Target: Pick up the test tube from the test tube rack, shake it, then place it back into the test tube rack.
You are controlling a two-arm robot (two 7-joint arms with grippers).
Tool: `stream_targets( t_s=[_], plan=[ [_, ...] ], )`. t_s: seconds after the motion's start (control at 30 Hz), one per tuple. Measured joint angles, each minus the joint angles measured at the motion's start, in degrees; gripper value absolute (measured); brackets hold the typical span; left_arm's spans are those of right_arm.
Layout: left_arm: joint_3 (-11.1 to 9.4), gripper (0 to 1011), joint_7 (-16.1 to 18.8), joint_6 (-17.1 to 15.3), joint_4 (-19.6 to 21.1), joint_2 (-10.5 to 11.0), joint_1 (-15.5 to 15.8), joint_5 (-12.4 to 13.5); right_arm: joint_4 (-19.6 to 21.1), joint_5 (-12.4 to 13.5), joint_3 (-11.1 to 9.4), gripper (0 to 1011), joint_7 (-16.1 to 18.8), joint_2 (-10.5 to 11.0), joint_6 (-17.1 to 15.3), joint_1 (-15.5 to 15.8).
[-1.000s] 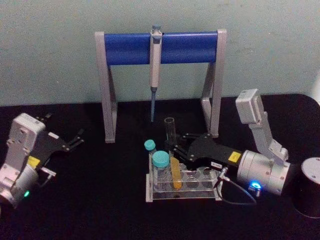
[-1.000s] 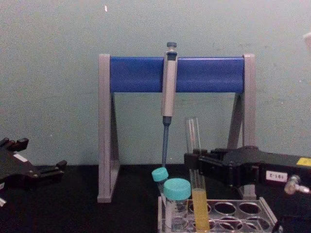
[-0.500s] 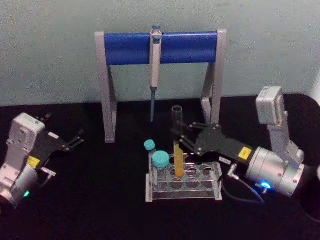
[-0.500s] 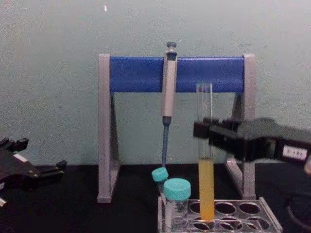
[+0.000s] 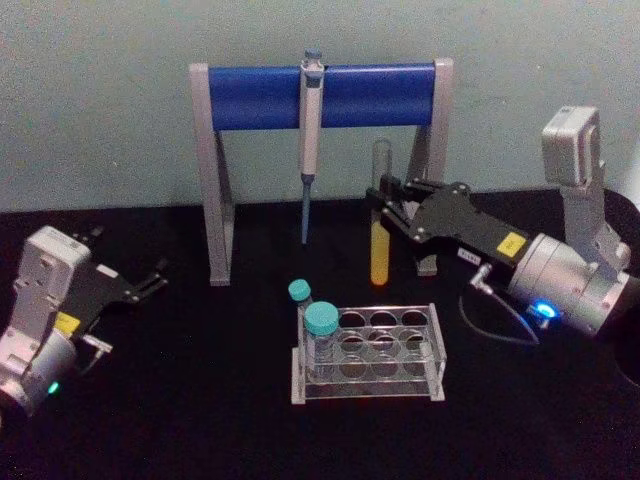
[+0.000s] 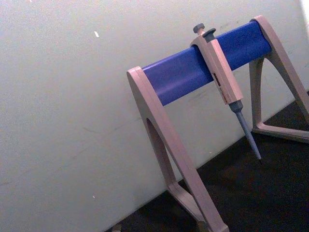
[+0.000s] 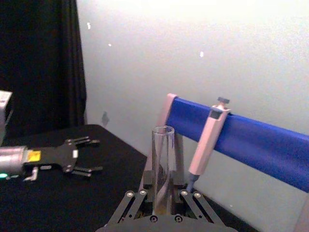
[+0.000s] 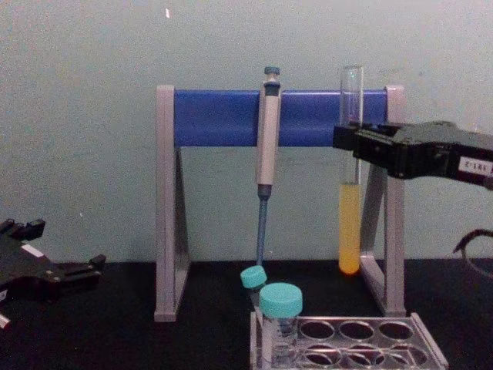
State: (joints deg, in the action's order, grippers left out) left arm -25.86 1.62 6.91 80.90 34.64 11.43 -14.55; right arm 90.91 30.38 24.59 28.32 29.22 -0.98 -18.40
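Observation:
The test tube (image 5: 379, 215), long and clear with yellow-orange liquid in its lower part, hangs upright in the air above and behind the test tube rack (image 5: 370, 386). My right gripper (image 5: 386, 206) is shut on the tube's upper half. In the chest view the test tube (image 8: 349, 223) is just left of the stand's right leg, its bottom well above the test tube rack (image 8: 368, 343), with the right gripper (image 8: 351, 143) coming in from the right. The right wrist view shows the test tube (image 7: 162, 159) rising between the fingers. My left gripper (image 5: 155, 278) rests open at the far left.
Two teal-capped vials (image 5: 322, 322) (image 5: 299, 291) stand at the rack's left end. Behind is a grey-legged stand with a blue crossbar (image 5: 250, 97), and a grey pipette (image 5: 310, 130) hangs from it just left of the tube. The table's front is bare black cloth.
The right gripper has lifted the test tube out of the rack and carried it up, back and to the right. The left arm has stayed still.

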Motion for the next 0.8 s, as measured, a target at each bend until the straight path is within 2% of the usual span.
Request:
stream_targets(
  t_s=[0.2,0.47,0.6,0.8],
  plan=[
    [0.0,1001,0.0,0.0,0.0,0.0,0.0,0.0,-2.4,0.2,-0.5,221,0.1,-1.5,-0.6,-1.8],
    [0.0,1001,0.0,0.0,0.0,0.0,0.0,0.0,-3.5,0.5,-0.4,222,0.6,-2.4,-0.7,-2.8],
    [0.0,1001,0.0,0.0,0.0,0.0,0.0,0.0,-3.0,0.5,-1.0,222,0.3,-1.9,-0.7,-2.3],
    [0.0,1001,0.0,0.0,0.0,0.0,0.0,0.0,0.5,0.9,-2.7,221,-1.0,0.2,-1.3,0.9]
  ],
)
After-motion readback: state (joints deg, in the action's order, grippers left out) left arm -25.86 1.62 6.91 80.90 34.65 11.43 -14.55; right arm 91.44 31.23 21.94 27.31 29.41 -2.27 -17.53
